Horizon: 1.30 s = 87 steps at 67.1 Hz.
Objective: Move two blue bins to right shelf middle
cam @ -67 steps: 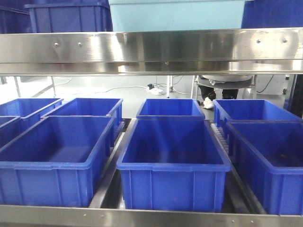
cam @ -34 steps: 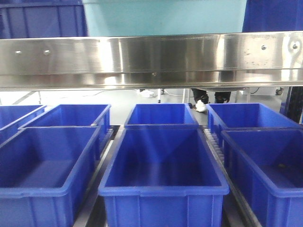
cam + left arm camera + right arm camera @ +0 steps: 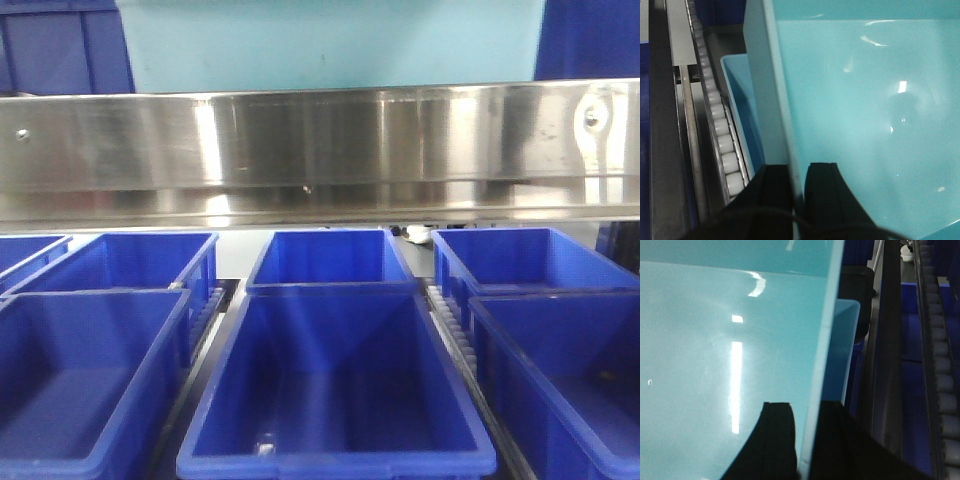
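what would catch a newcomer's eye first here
The big pale blue bin fills both wrist views, its side walls pinched by the left hand and the right hand. In the front view it shows above a shiny steel shelf rail, with rows of open royal-blue crates on the level below.
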Available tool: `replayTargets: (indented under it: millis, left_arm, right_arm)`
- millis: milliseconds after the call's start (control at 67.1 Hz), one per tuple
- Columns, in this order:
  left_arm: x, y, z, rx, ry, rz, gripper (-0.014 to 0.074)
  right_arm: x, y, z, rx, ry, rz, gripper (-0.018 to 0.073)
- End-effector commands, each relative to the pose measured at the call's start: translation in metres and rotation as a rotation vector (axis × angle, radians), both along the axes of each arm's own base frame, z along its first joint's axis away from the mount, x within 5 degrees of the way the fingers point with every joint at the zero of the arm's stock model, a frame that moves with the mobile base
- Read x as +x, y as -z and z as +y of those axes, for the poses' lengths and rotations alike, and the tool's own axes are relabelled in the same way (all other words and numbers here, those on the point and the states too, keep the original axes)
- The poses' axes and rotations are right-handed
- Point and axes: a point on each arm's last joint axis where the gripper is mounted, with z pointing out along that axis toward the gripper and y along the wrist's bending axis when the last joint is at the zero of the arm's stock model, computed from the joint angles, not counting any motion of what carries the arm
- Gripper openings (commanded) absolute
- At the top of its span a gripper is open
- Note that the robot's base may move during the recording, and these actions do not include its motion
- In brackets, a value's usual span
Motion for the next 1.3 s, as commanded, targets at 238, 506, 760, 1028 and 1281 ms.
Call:
replayTargets:
  millis: [238,506,760,1028,1281]
  left_arm:
    - [-0.0018,-0.0092,0.0047,0.02,-0.016,-0.077,-0.0111]
    - [-0.0018,-0.0092,0.0047,0.02,-0.016,-0.077,-0.0111]
    - [-0.0018,-0.0092,0.0047,0.02,-0.016,-0.077,-0.0111]
    - [-0.0018,-0.0092,0.0047,0.02,-0.016,-0.077,-0.0111]
    - [-0.0018,-0.0092,0.0047,0.02,-0.016,-0.077,-0.0111]
  right_arm:
    - [-0.0023,-0.0078,-0.006,-0.027,0.012,-0.065,-0.0152]
    - [-0.0023,-0.0078,-0.006,-0.027,0.012,-0.065,-0.0152]
    - [-0.0023,-0.0078,-0.006,-0.027,0.012,-0.065,-0.0152]
    - [-0.0023,-0.0078,-0.006,-0.027,0.012,-0.065,-0.0152]
    - [-0.0023,-0.0078,-0.006,-0.027,0.012,-0.065,-0.0152]
